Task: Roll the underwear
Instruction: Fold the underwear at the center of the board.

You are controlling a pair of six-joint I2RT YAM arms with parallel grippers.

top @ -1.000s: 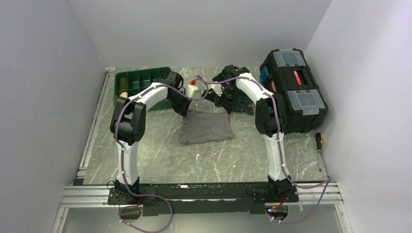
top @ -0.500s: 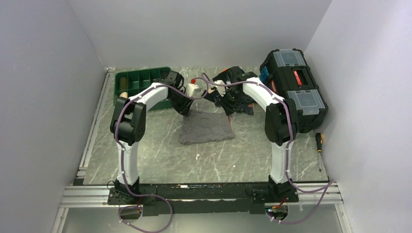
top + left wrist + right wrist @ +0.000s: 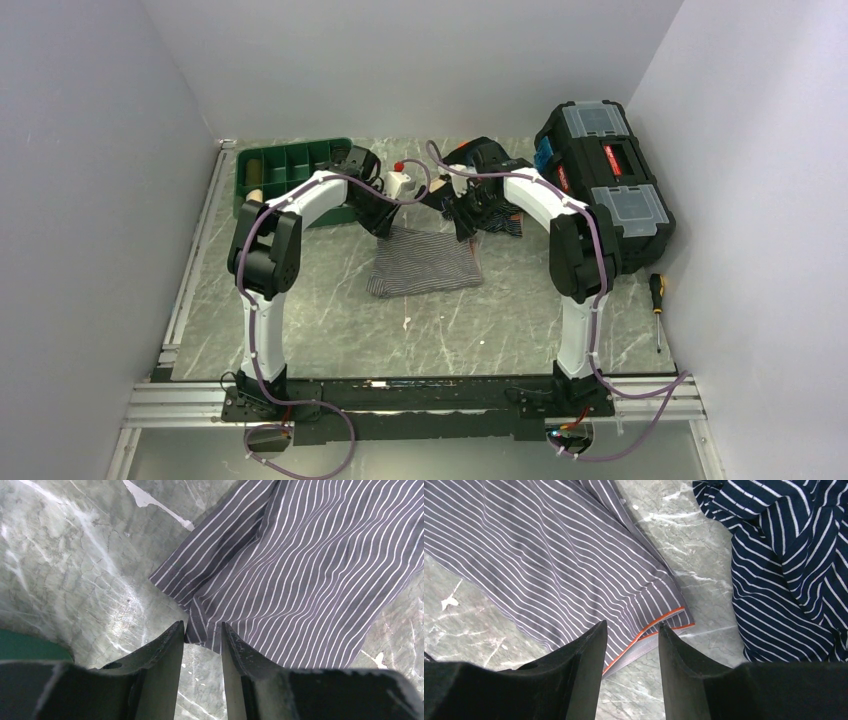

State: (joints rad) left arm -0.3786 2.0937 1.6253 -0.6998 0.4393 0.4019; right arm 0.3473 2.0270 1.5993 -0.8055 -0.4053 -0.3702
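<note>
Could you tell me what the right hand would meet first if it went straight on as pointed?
Probably the orange-trimmed corner of the grey pinstriped cloth underwear, just ahead of the open right hand.

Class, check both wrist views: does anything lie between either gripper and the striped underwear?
Nothing visible does. The left gripper and right gripper each hang open over a corner of the underwear; the navy garment lies beside it.

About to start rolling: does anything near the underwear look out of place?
A crumpled navy white-striped garment lies beside the orange-trimmed corner of the grey pinstriped cloth underwear, not touching; it might catch in the roll. Nothing looks spilled or damaged.
</note>
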